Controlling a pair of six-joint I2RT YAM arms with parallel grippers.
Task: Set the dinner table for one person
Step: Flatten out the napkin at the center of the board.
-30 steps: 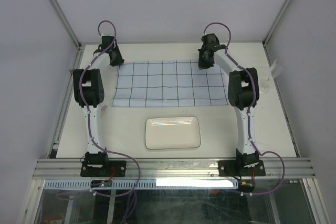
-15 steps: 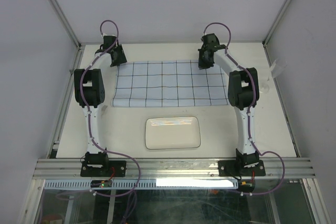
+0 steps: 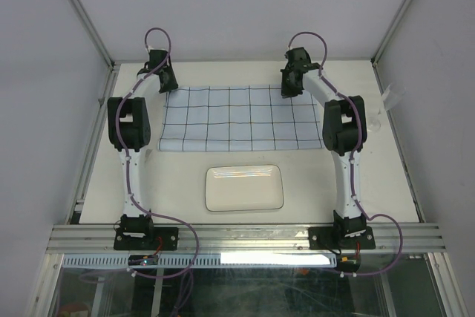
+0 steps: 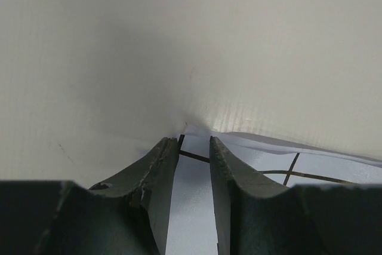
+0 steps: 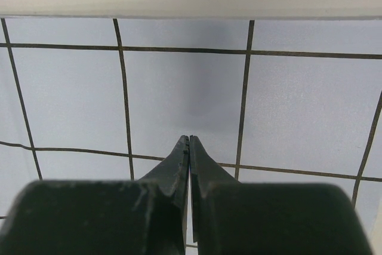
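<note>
**Top external.** The dinner table [image 3: 185, 183] fills the work area, cream-white between aluminium rails. One grid-lined cloth [image 3: 237, 118] lies spread flat across its far half, long side running left to right, probably as the place mat. One white rectangular plate [image 3: 243, 188] sits just near of the cloth on bare tabletop, not on it, so it likely has yet to go onto the mat. The left gripper [image 3: 165, 79] is at the cloth's far-left corner and the right gripper [image 3: 289, 83] at its far edge toward the right. One at each end fits squaring or smoothing the cloth. Count: two arms, two grippers, one cloth, one plate. No cutlery in view, but a clear glass stands at the table's right side.

**Left wrist.** The two fingers [image 4: 158, 177] stand apart with a narrow gap, and cloth shows through the gap. The cloth corner lies at the tips, its edge lifted a little off the table. Nothing looks pinched, so the jaws read as open.

**Right wrist.** The two fingers [image 5: 173, 165] are pressed together with the tips meeting and no gap. They point down over a grid square, close to the far hem, with a strip of bare table beyond. I cannot tell whether any fabric is caught between them.
</note>
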